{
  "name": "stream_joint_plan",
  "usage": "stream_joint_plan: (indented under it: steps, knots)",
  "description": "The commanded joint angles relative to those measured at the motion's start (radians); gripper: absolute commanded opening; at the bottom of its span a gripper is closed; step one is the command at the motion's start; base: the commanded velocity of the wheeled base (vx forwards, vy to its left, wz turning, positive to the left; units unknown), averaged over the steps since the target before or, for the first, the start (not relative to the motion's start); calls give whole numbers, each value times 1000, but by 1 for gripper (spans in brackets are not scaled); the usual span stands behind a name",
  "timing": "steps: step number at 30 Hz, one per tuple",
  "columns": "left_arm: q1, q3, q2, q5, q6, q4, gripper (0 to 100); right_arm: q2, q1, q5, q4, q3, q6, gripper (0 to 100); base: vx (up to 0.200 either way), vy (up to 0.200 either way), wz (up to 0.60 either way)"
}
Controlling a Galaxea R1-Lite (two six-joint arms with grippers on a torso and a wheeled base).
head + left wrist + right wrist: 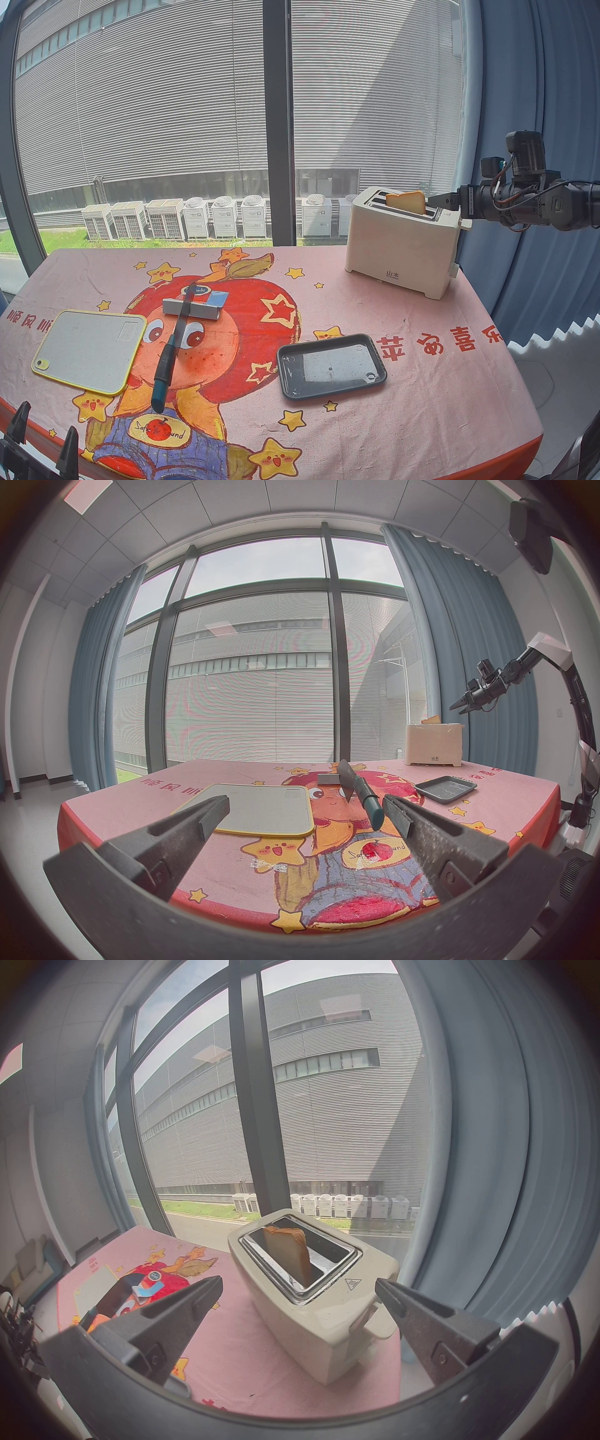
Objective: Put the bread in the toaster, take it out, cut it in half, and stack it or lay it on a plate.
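Observation:
A cream toaster (400,250) stands at the table's far right, with a slice of bread (407,202) sticking up out of one slot. The same bread (289,1254) and toaster (312,1297) show in the right wrist view. My right gripper (437,201) hovers open just right of the toaster's top, level with the bread and apart from it. A teal-handled knife (170,350) lies with its blade on a grey block (190,309). A white cutting board (89,350) lies at the left. A dark plate (331,365) sits centre-right. My left gripper (306,820) is open, low off the table's near-left edge.
The table carries a pink cartoon cloth (437,387). A window and its dark post (278,125) stand behind the table, and blue curtains (531,94) hang close behind the toaster and my right arm. Open cloth lies between plate and toaster.

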Motion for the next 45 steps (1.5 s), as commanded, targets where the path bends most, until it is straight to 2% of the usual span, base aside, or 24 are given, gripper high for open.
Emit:
stream_joint_plan:
  steps: [1, 5, 9, 11, 15, 20, 23, 24, 27, 39, 40, 41, 45]
  knots:
    - [0, 18, -16, 0, 0, 1, 100, 9, 4, -37, -9, -9, -24, 100, 0, 0, 0]
    - [0, 18, -16, 0, 0, -1, 100, 21, 12, -60, -8, -43, -35, 100, 0, 0, 0]
    - [0, 18, -16, 0, 0, -1, 100, 33, 13, -61, -6, -58, -38, 100, 0, 0, 0]
    - [0, 18, -16, 0, 0, -1, 100, 39, 12, -60, -8, -69, -64, 100, 0, 0, 0]
    - [0, 18, -16, 0, 0, -1, 100, 78, 9, -58, -9, -126, -70, 100, 0, 0, 0]
    - [0, 18, -16, 0, 0, -1, 100, 124, 1, -35, -2, -195, -85, 100, 0, 0, 0]
    - [0, 18, -16, 0, 0, 1, 100, 170, -14, 14, -5, -239, -116, 100, 0, 0, 0]
    - [0, 18, -16, 0, 0, 1, 100, 170, -14, 14, -5, -239, -116, 100, 0, 0, 0]
    - [0, 18, -16, 0, 0, -1, 100, 185, -30, 87, -11, -245, -142, 100, 0, 0, 0]
    - [0, 18, -16, 0, 0, 1, 100, 249, -63, 208, -6, -342, -148, 100, 0, 0, 0]
    - [0, 18, -16, 0, 0, -1, 100, 257, -72, 242, -3, -350, -162, 100, 0, 0, 0]
    - [0, 18, -16, 0, 0, -1, 100, 257, -72, 242, -3, -350, -162, 100, 0, 0, 0]
    - [0, 18, -16, 0, 0, -1, 100, 288, -86, 287, -9, -370, -194, 100, 0, 0, 0]
